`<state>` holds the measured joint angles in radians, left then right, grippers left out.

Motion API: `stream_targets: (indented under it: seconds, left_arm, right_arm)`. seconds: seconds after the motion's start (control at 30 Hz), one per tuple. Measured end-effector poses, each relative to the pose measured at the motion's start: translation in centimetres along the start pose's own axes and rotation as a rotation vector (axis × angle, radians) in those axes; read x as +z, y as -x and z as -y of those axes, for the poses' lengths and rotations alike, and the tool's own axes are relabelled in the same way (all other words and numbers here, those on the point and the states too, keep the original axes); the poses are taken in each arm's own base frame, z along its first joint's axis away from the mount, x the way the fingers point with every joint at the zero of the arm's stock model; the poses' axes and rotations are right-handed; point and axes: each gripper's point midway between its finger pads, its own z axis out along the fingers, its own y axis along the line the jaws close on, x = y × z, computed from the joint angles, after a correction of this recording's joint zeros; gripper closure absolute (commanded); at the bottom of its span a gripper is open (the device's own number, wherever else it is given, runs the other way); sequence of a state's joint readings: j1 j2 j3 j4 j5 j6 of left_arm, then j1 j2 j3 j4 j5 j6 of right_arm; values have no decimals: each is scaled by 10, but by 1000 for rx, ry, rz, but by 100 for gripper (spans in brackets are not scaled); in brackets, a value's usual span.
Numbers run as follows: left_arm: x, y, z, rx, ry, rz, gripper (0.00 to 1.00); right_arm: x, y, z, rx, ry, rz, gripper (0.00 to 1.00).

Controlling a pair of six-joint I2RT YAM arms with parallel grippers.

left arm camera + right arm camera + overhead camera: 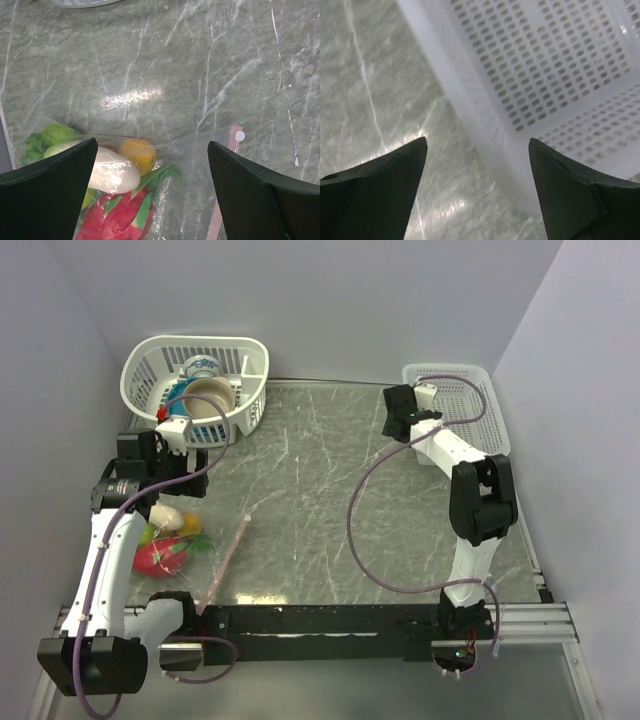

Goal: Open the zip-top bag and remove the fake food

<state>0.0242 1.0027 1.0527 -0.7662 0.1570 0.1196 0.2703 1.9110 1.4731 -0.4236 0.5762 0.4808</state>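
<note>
The zip-top bag (200, 545) lies flat at the table's near left, its pale pink zipper strip (228, 552) along the right edge. Fake food shows through the clear plastic: a pink-red dragon fruit (117, 217), a white oblong (112, 172), an orange piece (137, 152) and a green round one (57, 134). My left gripper (152, 145) hangs open above the bag's far edge, holding nothing; it sits at the left (158, 455) in the top view. My right gripper (477, 142) stands open and empty over the rim of the right basket (485, 125), far from the bag.
A white mesh basket (140, 370) with bowls and a cup stands at the back left, just beyond my left gripper. A second white mesh basket (470, 415) stands at the back right. Side walls close in on both sides; a black rail (350, 618) runs along the near edge.
</note>
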Motion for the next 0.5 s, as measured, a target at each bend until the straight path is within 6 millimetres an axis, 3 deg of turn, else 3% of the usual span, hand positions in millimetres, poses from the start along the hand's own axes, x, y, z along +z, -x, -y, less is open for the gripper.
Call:
stream_targets:
  seconds: [0.1,0.23,0.33,0.5]
  left_arm:
    - [0,0,-1,0,5,1,1]
    - [0,1,-3,1,16,1,1]
    - [-2,2,-5,3,31,9,1]
    - [-12,7,-9,26,59,46,1]
  right_arm:
    - [-15,-21,-11,-21,24,-10,27]
    - [-49,-44,-28,-23,91,-11,41]
    - [-72,-60,-34,-12,139,-14,54]
    - [-107,-86,-38,8,218,-35,65]
